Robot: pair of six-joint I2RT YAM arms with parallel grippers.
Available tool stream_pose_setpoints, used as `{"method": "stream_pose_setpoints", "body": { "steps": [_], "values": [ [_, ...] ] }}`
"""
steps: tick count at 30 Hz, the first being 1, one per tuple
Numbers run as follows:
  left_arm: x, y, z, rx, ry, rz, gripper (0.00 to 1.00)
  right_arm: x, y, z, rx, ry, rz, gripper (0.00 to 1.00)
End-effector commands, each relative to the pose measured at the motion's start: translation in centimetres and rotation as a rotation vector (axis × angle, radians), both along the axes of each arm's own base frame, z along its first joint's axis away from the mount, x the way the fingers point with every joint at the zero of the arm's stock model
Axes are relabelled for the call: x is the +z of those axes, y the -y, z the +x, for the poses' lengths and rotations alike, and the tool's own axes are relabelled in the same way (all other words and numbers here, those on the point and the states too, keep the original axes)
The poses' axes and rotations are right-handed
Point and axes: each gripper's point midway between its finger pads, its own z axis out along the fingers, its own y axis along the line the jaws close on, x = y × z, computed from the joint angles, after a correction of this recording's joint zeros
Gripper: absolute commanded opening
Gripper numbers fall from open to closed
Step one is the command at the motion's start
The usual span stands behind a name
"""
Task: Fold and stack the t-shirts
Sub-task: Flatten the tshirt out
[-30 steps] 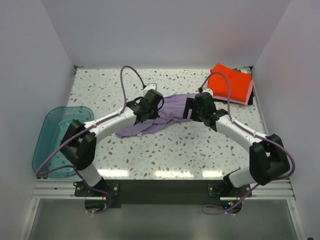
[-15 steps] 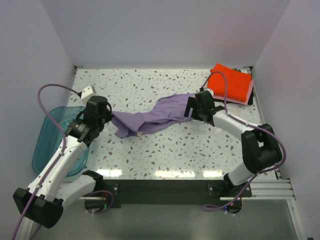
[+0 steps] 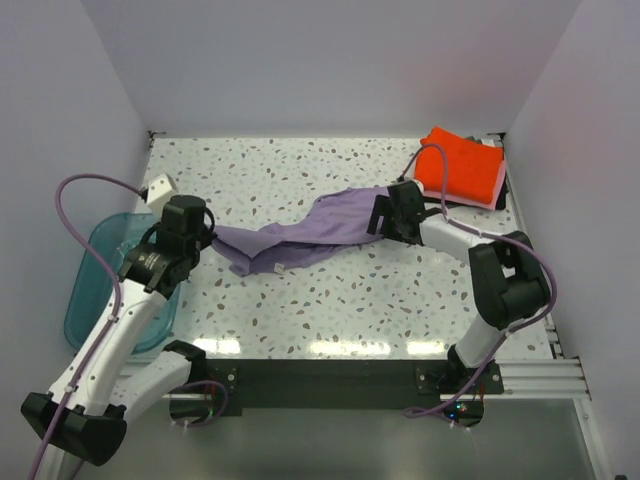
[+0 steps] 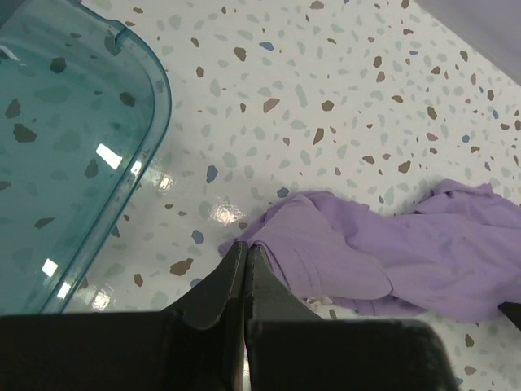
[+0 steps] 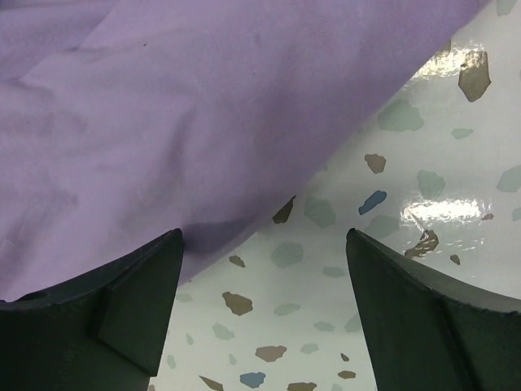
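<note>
The lavender-purple t-shirt (image 3: 300,232) lies stretched in a crumpled band across the middle of the table. My left gripper (image 3: 207,237) is shut on its left corner; in the left wrist view the jaws (image 4: 245,246) pinch the cloth edge and the shirt (image 4: 391,252) trails off to the right. My right gripper (image 3: 383,215) is open at the shirt's right end; in the right wrist view (image 5: 262,235) the purple cloth (image 5: 203,106) lies just ahead of the spread fingertips, over the left one. The orange-red t-shirt (image 3: 460,166) lies folded at the back right on thin pink and dark ones.
The teal translucent tub (image 3: 110,275) sits at the table's left edge, partly under my left arm, and shows in the left wrist view (image 4: 65,122). White walls close in the left, back and right. Speckled tabletop (image 3: 350,300) shows in front of the shirt.
My left gripper has moved from the table's middle to the left, towards the tub, dragging the purple shirt's left end out. My right gripper stayed at the shirt's right end.
</note>
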Motion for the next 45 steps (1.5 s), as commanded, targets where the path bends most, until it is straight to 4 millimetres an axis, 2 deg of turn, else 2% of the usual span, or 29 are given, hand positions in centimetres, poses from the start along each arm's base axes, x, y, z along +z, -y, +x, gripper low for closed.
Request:
{"method": "stream_pose_setpoints", "body": {
  "steps": [1,4,9,11,15,19,22,23,26,28,29,32,38,45],
  "values": [
    [5.0,-1.4,0.3,0.051,0.118,0.015,0.0,1.9,0.4,3.2,-0.05,0.098,0.008,0.84],
    [6.0,-1.5,0.5,0.048,0.129,0.027,0.0,1.4,0.7,3.8,-0.067,0.097,-0.001,0.78],
    [7.0,-1.2,0.8,0.026,0.149,0.028,0.0,0.5,0.5,5.1,-0.08,0.105,0.01,0.58],
    [7.2,-1.1,0.8,0.015,0.154,0.026,0.0,0.7,0.3,5.8,-0.084,0.12,0.018,0.5],
    [7.7,-0.8,1.1,0.003,0.168,0.021,0.0,0.8,0.2,6.4,-0.09,0.127,0.02,0.21],
    [8.9,-0.5,1.2,-0.018,0.19,0.016,0.0,2.8,0.9,6.0,-0.103,0.156,0.025,0.0],
    [9.9,-0.2,1.2,-0.047,0.207,0.016,0.0,3.6,1.7,4.8,-0.109,0.154,0.004,0.0],
    [10.1,0.0,1.2,-0.065,0.21,0.016,0.0,5.0,2.0,4.6,-0.114,0.182,0.012,0.0],
    [11.3,0.6,1.2,-0.109,0.231,0.013,0.0,5.5,2.6,3.5,-0.11,0.188,-0.001,0.01],
    [12.5,0.9,1.3,-0.13,0.257,0.009,0.0,5.5,2.6,3.1,-0.095,0.182,-0.002,0.18],
    [13.1,1.1,1.5,-0.145,0.266,0.008,0.0,5.1,2.4,2.8,-0.083,0.168,-0.003,0.36],
    [14.2,1.4,1.9,-0.158,0.278,0.015,0.0,3.9,2.1,2.4,-0.07,0.148,0.006,0.5],
    [15.8,1.8,2.6,-0.177,0.304,0.021,0.0,1.4,1.8,2.7,-0.057,0.106,0.0,0.53],
    [16.6,1.9,3.1,-0.188,0.312,0.038,0.0,-0.2,0.8,4.7,-0.059,0.109,0.03,0.61]
  ]
}}
